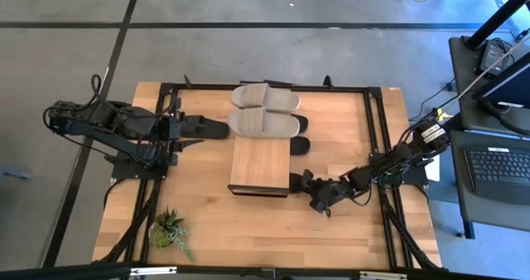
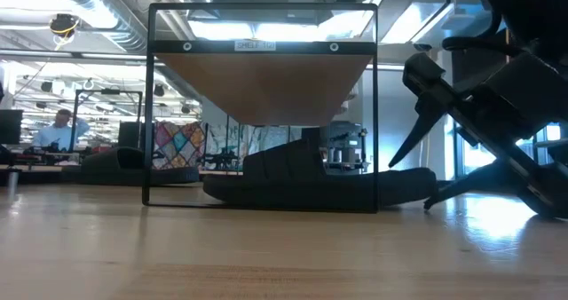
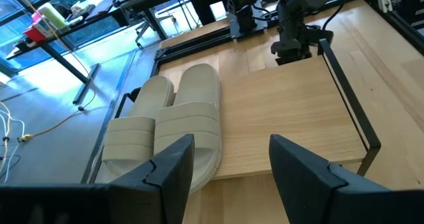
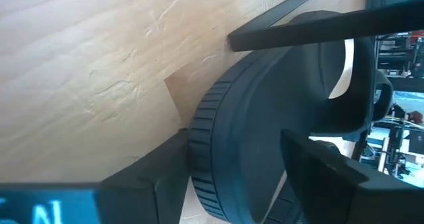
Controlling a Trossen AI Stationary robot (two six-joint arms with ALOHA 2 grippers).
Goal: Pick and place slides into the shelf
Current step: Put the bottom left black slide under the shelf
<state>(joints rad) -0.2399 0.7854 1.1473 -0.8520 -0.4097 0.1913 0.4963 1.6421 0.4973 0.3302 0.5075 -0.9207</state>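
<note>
From the high view I note the right gripper [image 1: 305, 183] low at the shelf's [image 1: 259, 166] right near corner; two beige slides [image 1: 264, 110] lie on its far end. The left gripper [image 1: 199, 129] waits left of the shelf.

In the low view, a black slide [image 2: 319, 183] lies under the shelf's plank.

The left wrist view shows the left jaws open and empty, the beige pair just ahead.

In the right wrist view, the right jaws stand open, the black slide's sole edge between them.
</note>
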